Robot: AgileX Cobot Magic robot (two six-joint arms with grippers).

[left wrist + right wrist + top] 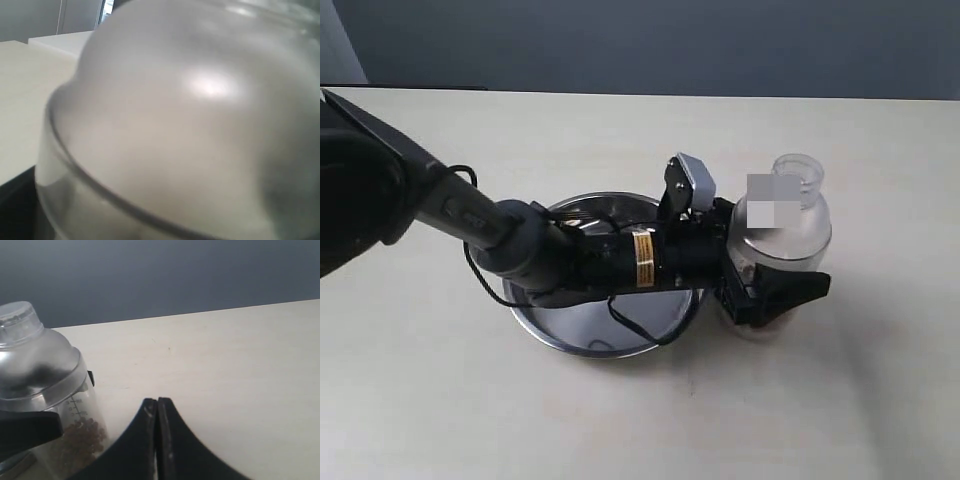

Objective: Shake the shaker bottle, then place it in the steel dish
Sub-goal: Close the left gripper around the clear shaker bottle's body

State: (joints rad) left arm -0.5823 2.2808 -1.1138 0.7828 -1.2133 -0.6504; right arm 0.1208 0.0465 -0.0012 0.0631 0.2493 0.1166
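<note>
The shaker bottle (790, 215) stands upright on the table just right of the steel dish (575, 335), with brownish granules at its bottom (82, 435). My left gripper (782, 268) reaches across the dish and straddles the bottle's lower body with jaws wide open; one black finger (795, 290) lies along its near side, and the other is hidden behind it. The frosted dome of the bottle (190, 125) fills the left wrist view. Off to the bottle's side, my right gripper (157, 404) is shut and empty, well above the table.
My left arm (560, 255) and its cable hang over the steel dish. The table's far edge (650, 95) meets a dark wall. Bare tabletop (235, 365) lies on the side of the bottle away from the dish.
</note>
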